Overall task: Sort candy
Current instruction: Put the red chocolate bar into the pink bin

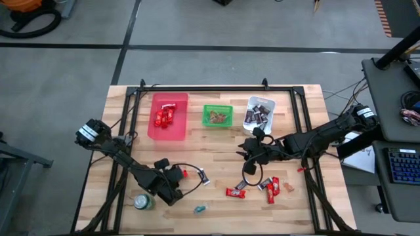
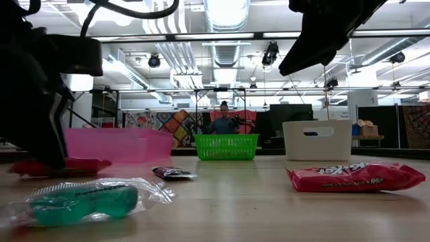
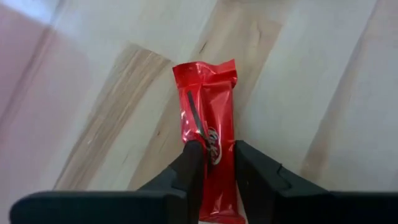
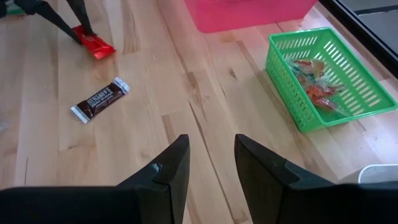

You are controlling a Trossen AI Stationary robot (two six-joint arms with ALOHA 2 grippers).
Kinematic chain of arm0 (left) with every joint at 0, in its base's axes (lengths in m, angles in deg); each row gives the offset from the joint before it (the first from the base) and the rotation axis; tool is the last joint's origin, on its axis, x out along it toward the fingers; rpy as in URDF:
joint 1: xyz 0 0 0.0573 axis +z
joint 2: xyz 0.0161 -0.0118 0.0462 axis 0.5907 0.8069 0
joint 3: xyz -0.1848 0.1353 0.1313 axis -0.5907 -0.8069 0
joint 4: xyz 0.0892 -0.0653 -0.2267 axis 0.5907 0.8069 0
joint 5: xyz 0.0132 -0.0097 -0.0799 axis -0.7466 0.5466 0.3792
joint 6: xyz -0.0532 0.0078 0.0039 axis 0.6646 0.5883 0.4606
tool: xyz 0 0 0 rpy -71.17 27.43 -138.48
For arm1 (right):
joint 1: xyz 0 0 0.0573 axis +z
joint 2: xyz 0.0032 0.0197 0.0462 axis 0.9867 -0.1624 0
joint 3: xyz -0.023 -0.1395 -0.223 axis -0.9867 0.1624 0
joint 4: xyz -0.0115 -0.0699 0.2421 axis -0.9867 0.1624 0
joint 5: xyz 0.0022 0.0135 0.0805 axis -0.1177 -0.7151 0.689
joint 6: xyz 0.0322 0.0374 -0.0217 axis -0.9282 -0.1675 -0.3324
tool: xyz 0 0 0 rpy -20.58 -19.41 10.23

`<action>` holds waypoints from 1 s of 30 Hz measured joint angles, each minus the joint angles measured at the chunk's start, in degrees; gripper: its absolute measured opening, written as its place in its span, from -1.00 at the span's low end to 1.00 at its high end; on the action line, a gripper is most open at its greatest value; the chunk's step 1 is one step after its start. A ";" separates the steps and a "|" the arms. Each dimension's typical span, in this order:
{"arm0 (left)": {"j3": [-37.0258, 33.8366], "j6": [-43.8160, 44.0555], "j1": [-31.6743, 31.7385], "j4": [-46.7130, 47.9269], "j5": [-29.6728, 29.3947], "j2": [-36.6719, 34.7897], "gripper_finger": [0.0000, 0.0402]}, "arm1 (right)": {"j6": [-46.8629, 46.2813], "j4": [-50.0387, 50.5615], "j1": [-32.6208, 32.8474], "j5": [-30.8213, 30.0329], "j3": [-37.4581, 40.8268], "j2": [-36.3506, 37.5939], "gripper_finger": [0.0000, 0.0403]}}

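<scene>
**Left gripper pinching red bar near the pink bin**

Left gripper (image 3: 211,158) is narrowed onto a red candy bar (image 3: 208,124), fingers astride its lower half, bar flat on the wooden table (image 3: 323,81). Probably gripped across the width so it lifts level. The pink bin (image 1: 168,117), already holding red wrappers, lies beyond it, the likely destination.

Right gripper (image 4: 211,165) hangs empty, fingers parted, above the table right of the pink bin. A dark brown bar (image 4: 99,99) lies loose between the grippers; more red candy (image 1: 270,189) sits farther right.
</scene>
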 joint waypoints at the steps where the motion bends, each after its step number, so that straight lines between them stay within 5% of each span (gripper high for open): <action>1: -0.05 -0.33 -0.03 0.28 0.21 -0.48 -0.66 | 0.00 -0.02 0.00 0.00 0.00 -0.01 -0.40; 11: -0.04 -2.12 0.09 0.72 -1.48 -2.54 -0.98 | 0.02 0.02 0.00 0.00 0.00 0.00 -0.40; 21: -0.22 -1.93 0.31 1.04 -2.48 -2.75 -1.00 | 0.02 0.00 0.00 0.02 0.00 0.00 -0.40; 30: -0.35 -0.67 2.58 2.15 -5.41 -11.57 -1.00 | -0.01 -0.04 0.01 0.02 0.00 0.00 -0.40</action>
